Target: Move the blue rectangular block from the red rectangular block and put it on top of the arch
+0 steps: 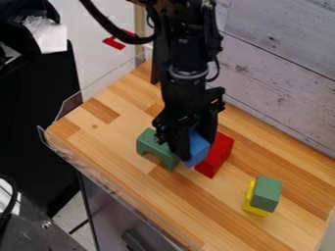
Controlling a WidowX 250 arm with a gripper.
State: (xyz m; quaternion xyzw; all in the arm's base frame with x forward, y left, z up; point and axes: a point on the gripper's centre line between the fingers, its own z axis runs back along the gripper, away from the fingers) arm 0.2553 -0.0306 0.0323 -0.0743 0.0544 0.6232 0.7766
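The wooden desk [114, 127] is ending on its left side at a clear plastic guard [124, 193] and is running along a pale plank wall [281, 73] on the right. The black arm [188, 83] is hanging down from the top of the camera view, and its claw [194, 148] is sitting between the green arch [150, 145] on the left and the red rectangular block [219, 155] on the right, leaving no visible room on either side. Bare wood is stretching from the arch toward the guard, and more is lying between the red block and a small stack near the desk's lower right. There, a green rectangular block [266, 193] is resting on a yellow block [252, 203].

The blue rectangular block [199, 148] is showing a plain, solid blue face with straight edges, partly hidden by the claw. The claw is holding it, fingers lying on opposite sides, and the block is tilting slightly in the view. It is overlapping the red block's left side; whether the two are touching is hard to tell. The arch is standing on its legs, its opening facing the guard.
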